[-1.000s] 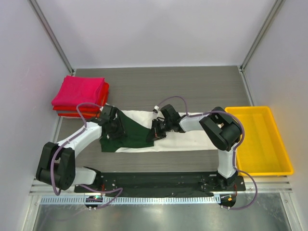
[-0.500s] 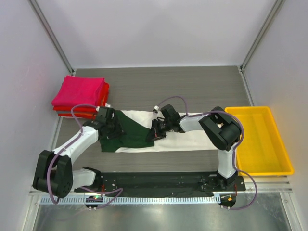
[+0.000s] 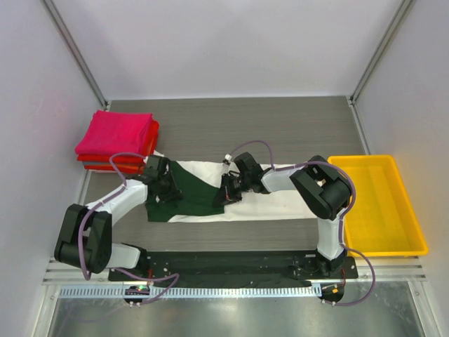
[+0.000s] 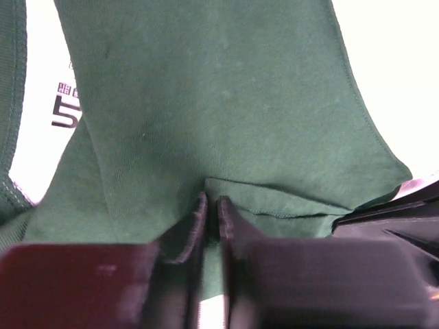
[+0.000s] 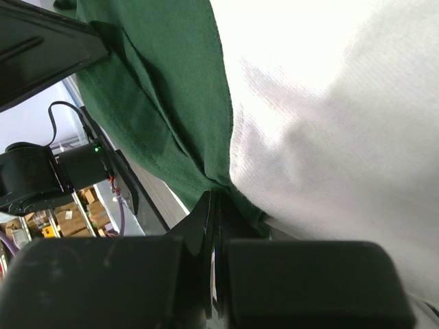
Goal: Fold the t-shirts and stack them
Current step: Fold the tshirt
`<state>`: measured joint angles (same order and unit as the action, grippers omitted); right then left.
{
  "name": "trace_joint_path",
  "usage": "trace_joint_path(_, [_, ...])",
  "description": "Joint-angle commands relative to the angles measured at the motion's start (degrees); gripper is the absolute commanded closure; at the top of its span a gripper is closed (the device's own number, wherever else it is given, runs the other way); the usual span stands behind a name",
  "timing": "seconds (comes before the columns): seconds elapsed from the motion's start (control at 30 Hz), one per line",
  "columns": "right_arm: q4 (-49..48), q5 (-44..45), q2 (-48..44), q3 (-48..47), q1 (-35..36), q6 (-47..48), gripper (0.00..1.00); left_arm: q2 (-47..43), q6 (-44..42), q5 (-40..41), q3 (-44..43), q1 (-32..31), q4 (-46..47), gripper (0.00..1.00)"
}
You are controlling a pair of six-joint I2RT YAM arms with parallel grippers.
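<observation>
Top external, table [image 3: 280, 126]: grey surface carrying everything; the cream-white t-shirt [image 3: 287, 200] lies as a long flat band across its near middle, with its dark green part at the left end.
Cream-white t-shirt, step in hand: judged to be mid-fold. Both arms grip the green part, so they should lift level and together, carry the fold over the white body, and keep the edge taut so nothing bunches.
Yellow tray [image 3: 379, 203]: just beside the shirt's right end; best kept out of the cloth's path.
Folded stack [image 3: 116, 137]: magenta-pink over red, at the far left, near the shirt's left end; likely where the finished fold goes.
Left gripper [image 4: 211, 205]: jaws nearly together, pinching a ridge of green cloth.
Right gripper [image 5: 213, 202]: jaws pressed together on the shirt's edge where green meets white.
Hard to make out: how many layers each pinch catches; the printed lettering, partly covered by the green cloth in the left wrist view; the cloth beneath both arms; the count of shirts in the stack.
</observation>
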<state>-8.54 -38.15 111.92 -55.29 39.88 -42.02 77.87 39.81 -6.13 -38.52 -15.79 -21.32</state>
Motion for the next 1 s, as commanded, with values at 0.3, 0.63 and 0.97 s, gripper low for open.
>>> trace_joint_path(0.3, [-0.87, 0.97, 0.67, 0.88, -0.06, 0.18, 0.99, 0.52, -2.28, 4.19, -6.37, 0.32, -3.28, 1.00])
trace_joint_path(0.63, [-0.78, 1.15, 0.76, 0.97, -0.06, 0.10, 0.99, 2.90, -2.99, 11.14, -8.15, 0.32, -8.29, 0.86])
trace_joint_path(0.97, [-0.87, 1.33, 0.41, 0.88, -0.15, -0.17, 0.99, -4.99, -0.79, 8.96, -4.81, -0.47, -9.97, 0.66])
